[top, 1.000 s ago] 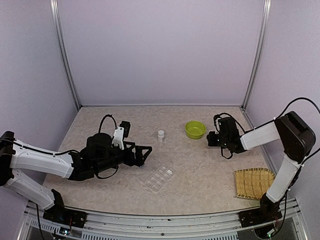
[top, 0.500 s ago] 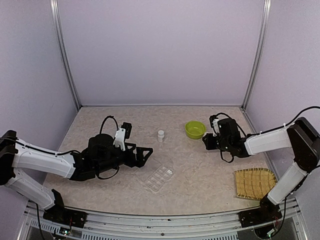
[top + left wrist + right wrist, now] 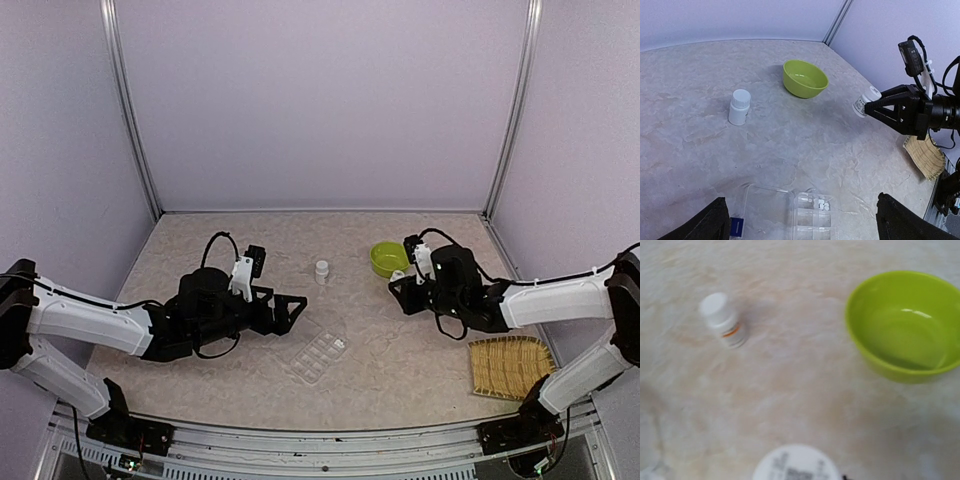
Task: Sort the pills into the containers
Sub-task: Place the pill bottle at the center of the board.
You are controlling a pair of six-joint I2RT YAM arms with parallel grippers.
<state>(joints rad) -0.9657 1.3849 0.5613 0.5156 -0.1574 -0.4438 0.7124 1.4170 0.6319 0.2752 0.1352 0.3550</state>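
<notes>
The left jaws stood wide apart over one edge of the clear pill box point(image 3: 318, 353), which lay on the counter point(image 3: 400, 350) near its middle, with white pills point(image 3: 821, 204) in one compartment. The right jaws, set narrow, gripped a small white bottle point(image 3: 863, 101), tilted, just beside the green bowl point(image 3: 390, 259). A second bottle point(image 3: 321, 269) stood upright, well apart.

pill box point(image 3: 318, 353): on the table point(image 3: 400, 350), front middle, just right of the left gripper point(image 3: 293, 312)
pills point(image 3: 823, 204): in 1 compartment of the pill box
standing bottle point(image 3: 321, 270): behind the pill box, left of the bowl
bowl point(image 3: 390, 259): back right of the middle
held bottle point(image 3: 861, 105): at the fingertips of the right gripper point(image 3: 871, 106), just in front of the bowl
mat point(image 3: 508, 365): front right corner, right of the pill box, well apart
</notes>
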